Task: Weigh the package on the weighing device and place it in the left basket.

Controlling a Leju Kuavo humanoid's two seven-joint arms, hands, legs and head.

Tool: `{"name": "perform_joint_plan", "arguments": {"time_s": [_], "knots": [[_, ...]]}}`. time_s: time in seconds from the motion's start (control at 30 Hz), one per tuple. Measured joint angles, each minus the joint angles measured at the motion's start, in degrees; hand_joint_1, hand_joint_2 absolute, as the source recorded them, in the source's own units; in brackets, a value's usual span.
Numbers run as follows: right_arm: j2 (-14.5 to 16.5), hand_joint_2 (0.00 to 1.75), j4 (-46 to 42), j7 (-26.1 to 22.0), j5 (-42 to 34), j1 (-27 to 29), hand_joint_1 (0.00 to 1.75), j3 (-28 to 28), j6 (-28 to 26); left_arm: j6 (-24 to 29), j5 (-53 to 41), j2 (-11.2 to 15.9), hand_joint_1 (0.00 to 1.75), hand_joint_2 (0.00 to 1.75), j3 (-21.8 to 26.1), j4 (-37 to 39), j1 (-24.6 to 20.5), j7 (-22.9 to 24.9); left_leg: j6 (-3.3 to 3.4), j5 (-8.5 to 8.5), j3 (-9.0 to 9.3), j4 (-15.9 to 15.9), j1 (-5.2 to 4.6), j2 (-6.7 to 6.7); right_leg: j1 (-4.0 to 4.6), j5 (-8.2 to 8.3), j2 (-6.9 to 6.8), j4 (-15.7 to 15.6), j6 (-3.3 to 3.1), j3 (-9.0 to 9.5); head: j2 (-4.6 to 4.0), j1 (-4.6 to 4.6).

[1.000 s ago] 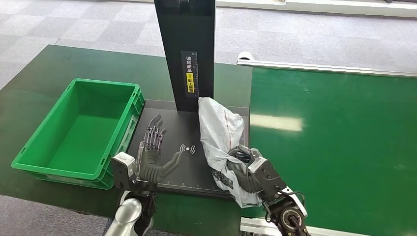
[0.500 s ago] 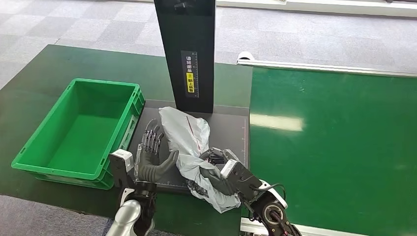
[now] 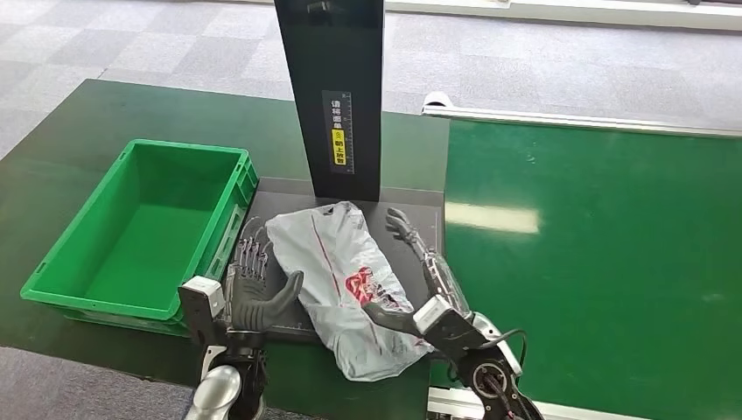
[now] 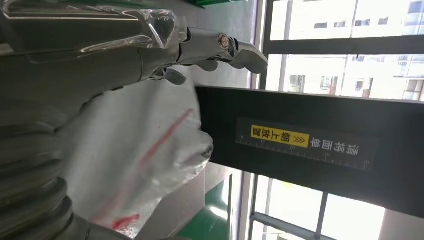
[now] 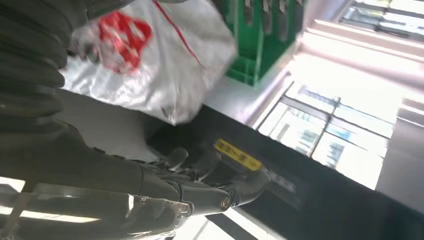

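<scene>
The package [image 3: 337, 280], a grey-white plastic bag with red print, lies flat on the black weighing platform [image 3: 411, 219], its near end hanging over the front edge. My left hand [image 3: 254, 284] stands at the package's left side with fingers straight and the thumb against the bag. On the right side is my right hand [image 3: 422, 271], its fingers [image 3: 404, 229] stretched out along the platform and holding nothing. The left wrist view has the package [image 4: 135, 160] beside my straight fingers [image 4: 220, 47]. The right wrist view shows the package [image 5: 150, 60] lying free.
The green basket [image 3: 140, 227] stands empty left of the platform, close to my left hand, and appears as the basket [image 5: 250, 45] behind the bag. A tall black post [image 3: 337, 96] rises at the platform's back. A green conveyor belt [image 3: 595, 245] runs along the right.
My right hand shifted the package leftward over the platform, then let go and straightened its fingers. My left hand drew slightly back and left, staying beside the bag.
</scene>
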Motion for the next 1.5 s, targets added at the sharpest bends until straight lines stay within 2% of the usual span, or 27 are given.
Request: {"name": "perform_joint_plan", "arguments": {"time_s": [0.1,0.2,0.3,0.47,0.6,0.7,0.8,0.87,1.0,1.13,1.3,1.5], "knots": [[0.07,1.75,-3.19,-3.91,-2.67,1.80,0.00,-3.02,-2.52,0.04,-0.43,0.02,0.00,1.75,0.77,-1.04,0.68,-0.53,0.00,-0.01,-0.01,0.00,-0.01,-0.02,-0.01,0.00,-0.01,-0.01,0.00,0.00,0.00,0.00],[0.39,1.75,-7.69,-7.78,-8.83,4.46,0.00,-7.86,-5.04,0.11,-1.62,0.12,0.00,1.75,1.30,-1.86,1.45,-1.41,0.01,-0.01,-0.02,0.01,-0.01,-0.03,-0.02,0.00,-0.02,-0.01,0.00,0.00,0.00,0.01],[0.59,1.75,-11.43,-8.86,-12.13,6.42,0.00,-12.54,-5.62,0.08,-2.52,0.20,0.00,1.75,1.58,-2.38,1.85,-1.95,0.01,-0.02,-0.01,0.01,-0.01,0.04,-0.02,0.00,0.01,-0.01,0.01,0.00,0.00,-0.01],[0.95,1.75,-14.69,-9.81,-14.75,8.29,0.00,-16.40,-6.07,-0.08,-4.71,0.33,0.00,1.75,1.62,-2.79,1.96,-2.61,0.00,-0.01,0.03,0.01,0.00,0.01,-0.01,0.00,0.01,-0.01,0.00,0.00,0.00,-0.01],[2.13,1.75,-17.70,-12.69,-20.89,10.16,0.00,-20.88,-7.72,-0.55,-14.32,0.90,0.00,1.75,-0.18,-3.09,1.47,-2.24,0.00,-0.01,0.03,0.01,-0.01,-0.01,-0.01,0.00,-0.01,-0.01,0.00,0.00,0.00,-0.01],[3.05,1.75,-20.37,-14.19,-22.61,11.65,0.00,-24.76,-8.82,-0.65,-25.67,1.32,0.00,1.75,-2.67,-2.68,0.18,1.32,0.01,-0.02,0.02,0.01,-0.03,0.01,-0.04,0.00,0.00,-0.02,0.01,-0.01,0.00,-0.01],[3.98,1.75,-22.43,-14.79,-22.71,12.67,0.00,-27.57,-9.06,1.47,-43.90,1.45,0.00,1.75,-6.83,1.30,-2.93,9.36,0.02,-0.02,0.02,0.01,-0.06,-0.02,-0.08,0.00,-0.04,-0.04,0.02,0.02,0.00,-0.01],[4.57,1.75,-23.26,-14.86,-22.46,12.99,0.00,-28.65,-8.85,3.55,-52.85,1.14,0.00,1.75,-9.81,5.52,-5.11,13.80,0.02,-0.02,0.05,0.01,-0.07,0.05,-0.09,0.01,0.00,-0.04,0.02,0.03,0.00,-0.02],[5.40,1.75,-23.70,-14.85,-21.90,12.97,0.00,-29.46,-8.44,4.97,-60.85,-0.72,0.00,1.75,-14.59,14.65,-9.55,18.05,0.02,-0.01,0.08,0.01,-0.06,0.03,-0.09,0.02,0.02,-0.04,0.02,0.06,0.00,-0.02],[5.79,1.75,-23.69,-14.58,-21.86,12.43,0.00,-29.50,-8.35,2.90,-61.35,-2.48,1.61,1.75,-18.34,22.02,-12.85,18.94,0.02,-0.01,0.08,0.01,-0.06,0.04,-0.08,0.02,0.02,-0.03,0.02,0.06,0.00,-0.02],[5.84,1.75,-23.65,-13.77,-22.39,11.48,0.00,-29.54,-8.35,-0.72,-60.86,-3.29,1.75,1.75,-22.06,28.37,-15.80,19.53,0.02,-0.02,0.08,0.01,-0.06,-0.01,-0.08,0.01,0.01,-0.03,0.02,0.08,0.00,-0.02],[5.92,1.75,-23.34,-13.58,-22.50,11.06,0.00,-29.57,-8.32,-0.13,-59.53,-3.60,1.75,1.75,-23.50,31.69,-17.68,18.79,0.03,-0.02,0.12,0.01,-0.06,-0.01,-0.08,0.01,0.00,-0.03,0.03,0.15,0.00,-0.01]]}}
